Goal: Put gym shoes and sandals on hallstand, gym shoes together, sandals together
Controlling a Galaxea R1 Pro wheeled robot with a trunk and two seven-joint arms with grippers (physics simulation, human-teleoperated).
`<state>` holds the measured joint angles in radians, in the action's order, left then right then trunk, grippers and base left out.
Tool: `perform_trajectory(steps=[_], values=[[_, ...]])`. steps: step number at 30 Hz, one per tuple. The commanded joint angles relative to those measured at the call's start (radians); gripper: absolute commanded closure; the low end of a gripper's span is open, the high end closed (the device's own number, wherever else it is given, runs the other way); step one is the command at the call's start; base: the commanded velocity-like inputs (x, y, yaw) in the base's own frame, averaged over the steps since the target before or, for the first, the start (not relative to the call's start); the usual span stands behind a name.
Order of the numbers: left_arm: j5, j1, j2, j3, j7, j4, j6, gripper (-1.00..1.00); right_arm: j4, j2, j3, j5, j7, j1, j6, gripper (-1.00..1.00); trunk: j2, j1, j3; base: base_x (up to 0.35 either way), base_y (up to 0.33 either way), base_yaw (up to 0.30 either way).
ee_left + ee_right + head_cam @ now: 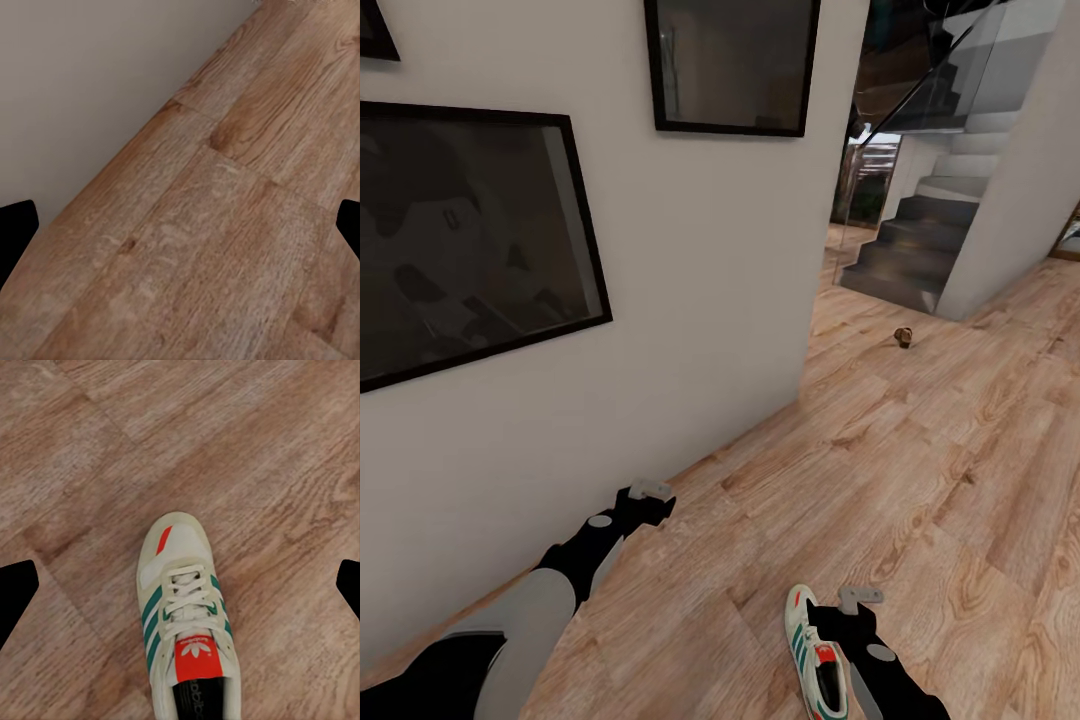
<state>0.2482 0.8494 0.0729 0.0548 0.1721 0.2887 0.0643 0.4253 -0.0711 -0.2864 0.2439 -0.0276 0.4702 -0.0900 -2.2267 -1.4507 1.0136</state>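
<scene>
Right tool [860,598] hovers beside one gym shoe [815,665] lying on the corridor floor [920,470], fingers spread (likewise the empty left tool [650,490]). A brown object [903,336], possibly a sandal, lies far off. Nothing appears racked yet.

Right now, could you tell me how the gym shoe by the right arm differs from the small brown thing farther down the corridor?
The gym shoe is cream-white with green stripes; the small brown object is dark. The shoe lies beside the right pincer; the brown object lies far off near the stairs. Both rest on the wood floor.
</scene>
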Motion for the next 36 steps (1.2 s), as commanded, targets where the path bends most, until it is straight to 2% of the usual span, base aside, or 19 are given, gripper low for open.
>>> perform_trajectory(steps=[1, 10, 12, 15, 23, 24, 27, 36], values=[[0.009, 0.001, 0.001, 0.006, 0.003, 0.0, 0.004, -1.0, 0.0, -0.001, -0.008, 0.01, -0.003, 0.001, -0.004, -1.0, 0.0, 0.0, 0.001, 0.004, -0.002, 0.0], [0.01, 0.009, 0.01, 0.003, 0.004, 0.001, 0.003, -1.0, 0.002, 0.0, -0.009, 0.009, 0.001, 0.001, -0.004, -1.0, 0.0, 0.0, 0.001, 0.001, -0.001, 0.0], [0.01, 0.011, 0.013, 0.001, 0.004, 0.001, 0.002, -1.0, 0.002, 0.0, -0.009, 0.009, 0.003, 0.001, -0.004, -1.0, -0.014, -0.007, 0.007, 0.0, 0.0, 0.0], [0.01, 0.015, 0.026, -0.011, 0.026, 0.018, -0.001, -1.0, 0.003, 0.0, -0.008, 0.009, 0.004, 0.001, -0.004, -1.0, -0.035, -0.019, 0.018, 0.0, 0.0, 0.0], [0.009, 0.014, 0.031, -0.015, 0.076, 0.08, -0.01, -1.0, 0.001, 0.0, -0.008, 0.009, 0.003, 0.001, -0.004, -1.0, -0.091, -0.05, 0.055, 0.0, 0.0, 0.0], [0.009, 0.015, 0.032, -0.015, 0.087, 0.1, -0.038, -1.0, 0.0, 0.0, -0.008, 0.009, 0.003, 0.001, -0.004, -1.0, -0.098, -0.053, 0.059, 0.0, 0.0, 0.0], [0.008, 0.014, 0.031, -0.015, 0.094, 0.124, -0.08, -1.0, 0.0, 0.0, -0.008, 0.009, 0.003, 0.001, -0.004, -1.0, -0.119, -0.065, 0.073, 0.0, 0.0, 0.0], [0.008, 0.014, 0.031, -0.016, 0.096, 0.158, -0.101, -1.0, 0.0, 0.0, -0.008, 0.009, 0.003, 0.001, -0.004, -1.0, -0.182, -0.099, 0.116, 0.0, 0.0, 0.0]])
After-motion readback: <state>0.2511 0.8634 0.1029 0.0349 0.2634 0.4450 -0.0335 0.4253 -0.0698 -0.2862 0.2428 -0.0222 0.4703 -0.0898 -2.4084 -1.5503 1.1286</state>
